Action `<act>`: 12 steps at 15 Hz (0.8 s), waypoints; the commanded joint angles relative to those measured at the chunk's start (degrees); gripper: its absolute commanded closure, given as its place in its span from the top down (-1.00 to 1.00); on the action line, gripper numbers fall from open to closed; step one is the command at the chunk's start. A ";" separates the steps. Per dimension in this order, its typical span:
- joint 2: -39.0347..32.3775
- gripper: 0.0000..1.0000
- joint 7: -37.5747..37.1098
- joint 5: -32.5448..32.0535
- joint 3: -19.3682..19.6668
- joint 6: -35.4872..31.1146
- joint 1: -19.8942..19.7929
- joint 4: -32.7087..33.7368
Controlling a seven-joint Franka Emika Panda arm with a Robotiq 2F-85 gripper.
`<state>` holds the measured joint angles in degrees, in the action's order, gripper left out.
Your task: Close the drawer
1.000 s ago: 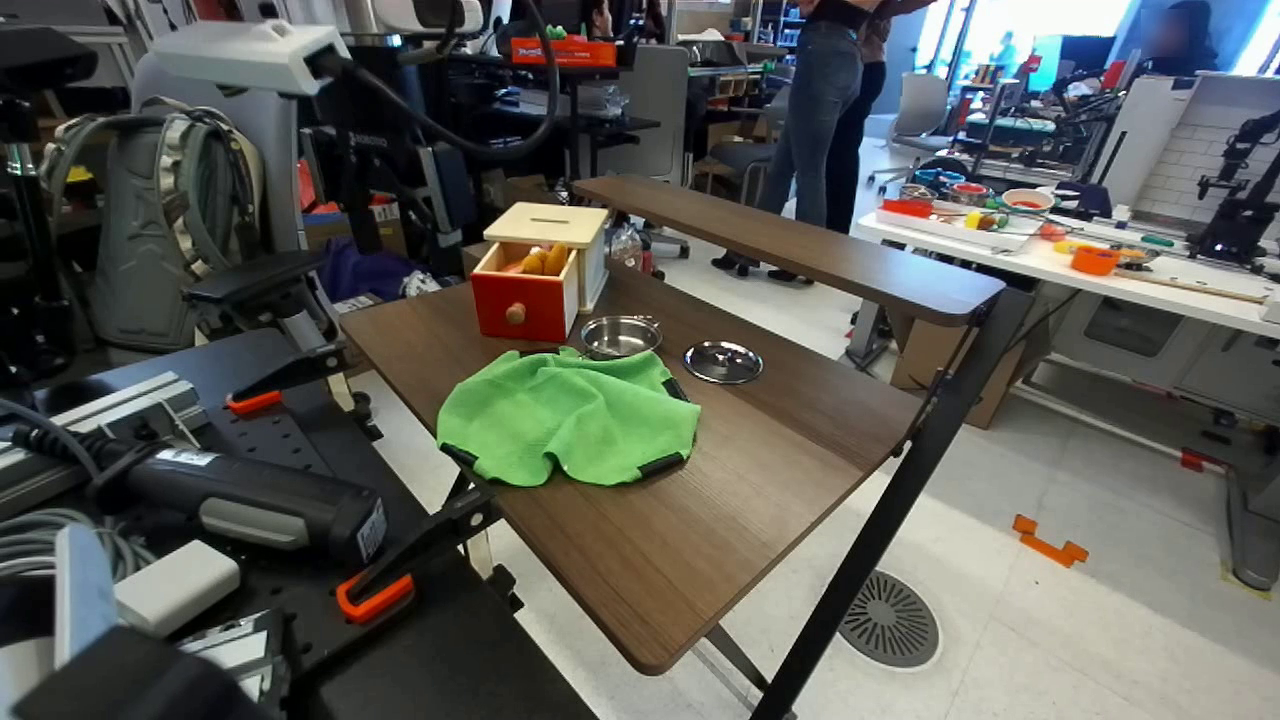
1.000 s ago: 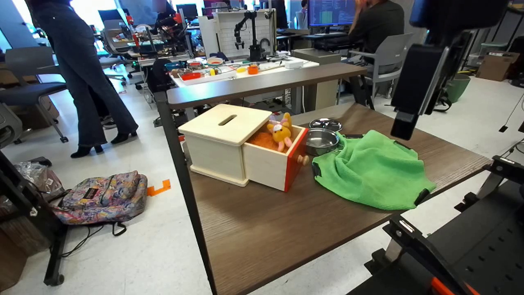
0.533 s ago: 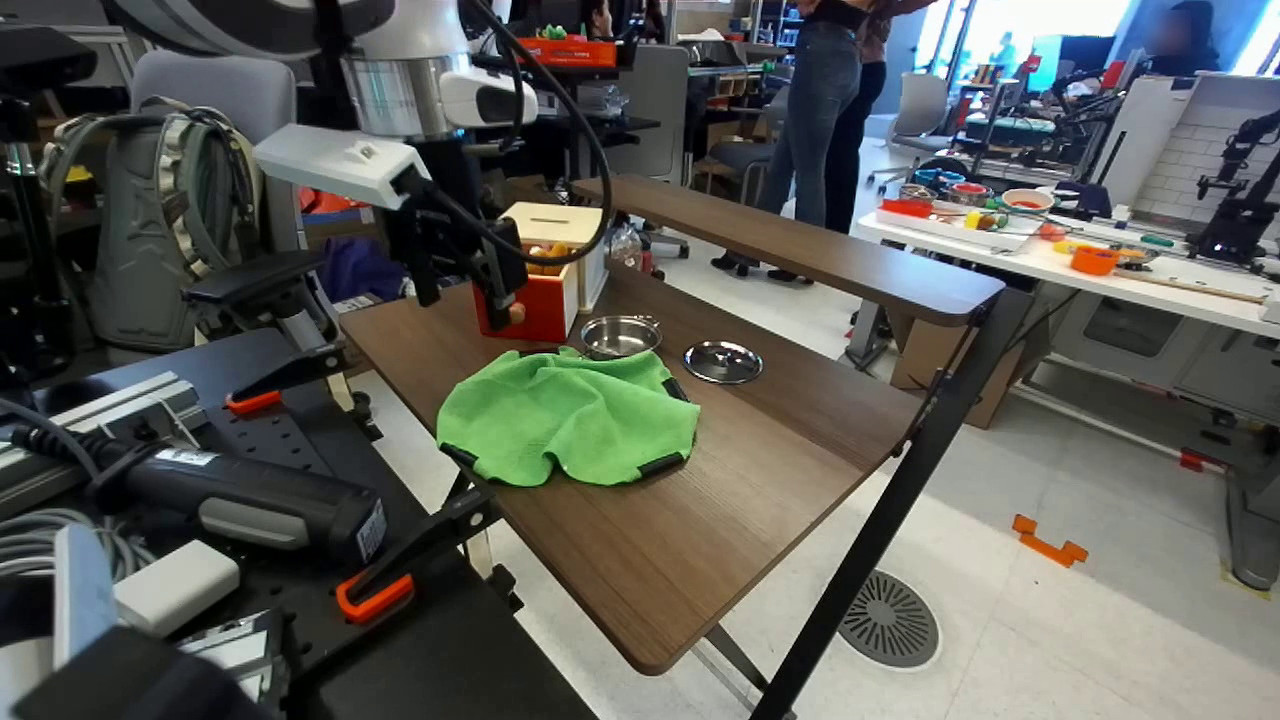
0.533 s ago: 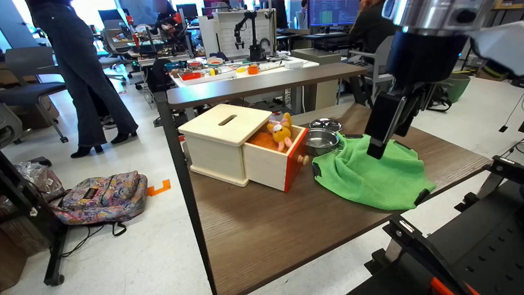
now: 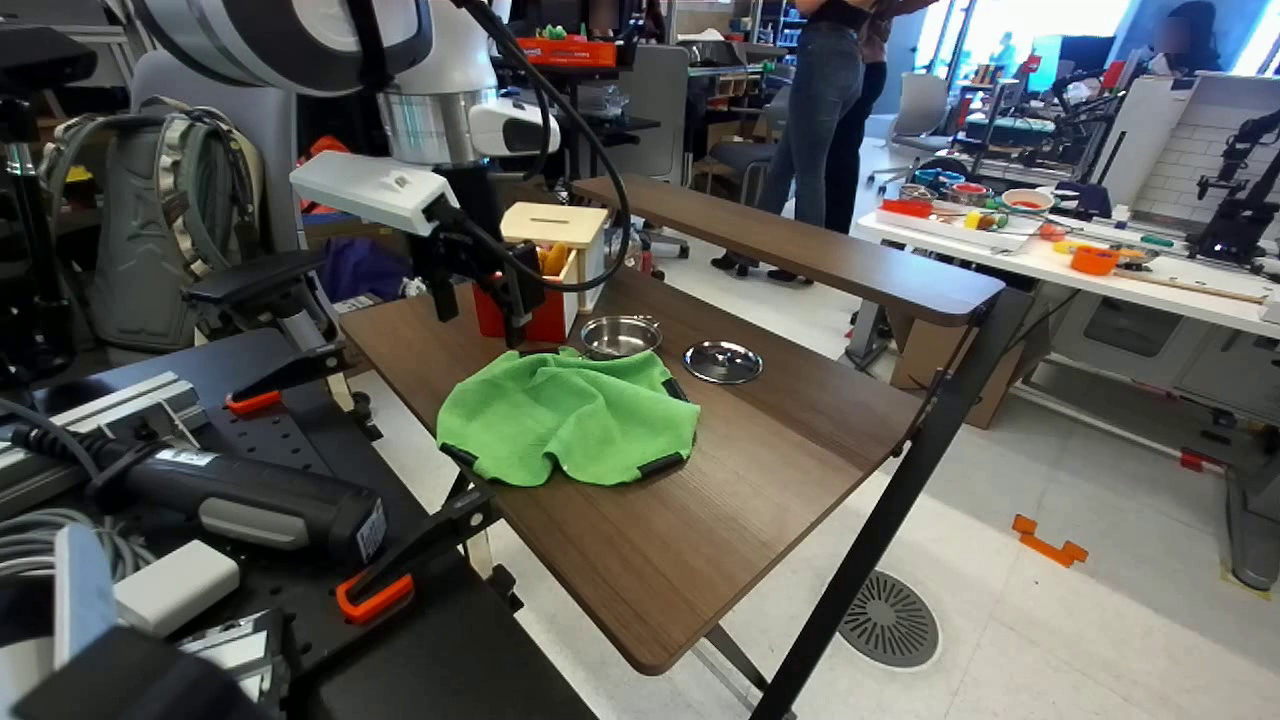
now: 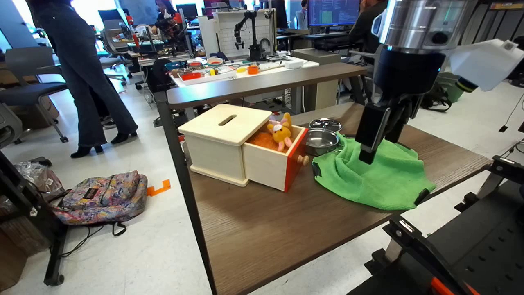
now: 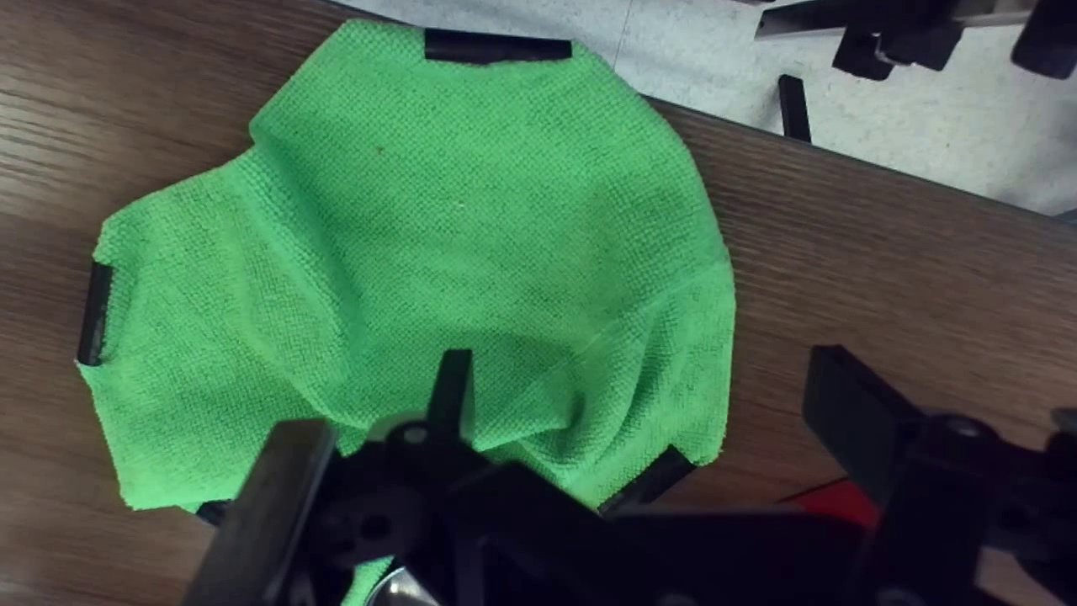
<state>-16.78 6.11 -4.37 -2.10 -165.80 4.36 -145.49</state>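
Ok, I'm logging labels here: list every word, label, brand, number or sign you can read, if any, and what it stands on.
Nothing can be read for certain.
Monitor: lines too small.
Black tool: white label blurred.
Patterned backpack: dark patch too small.
Red box in the background: markings blurred.
Drawer: no text shows.

The drawer (image 6: 273, 164) is standing open, sticking well out of its light wooden box (image 6: 213, 157), with its rear part hiding from sight inside. It is sitting upright, showing a pale wooden side (image 6: 262, 166) and a red front (image 6: 293, 166) with a round wooden knob (image 6: 303, 159) jutting out.
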 commanded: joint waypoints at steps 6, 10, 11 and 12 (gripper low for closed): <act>-4.72 1.00 10.77 1.01 -10.29 -11.96 -7.50 2.45; -9.54 1.00 13.57 -0.28 -17.90 -14.14 -14.56 3.94; -10.45 1.00 13.90 -0.73 -18.99 -14.20 -16.07 4.20; -11.03 1.00 14.26 -1.06 -19.75 -13.82 -17.25 4.45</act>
<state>-24.38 17.68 -4.89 -18.22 -177.88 -7.99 -142.62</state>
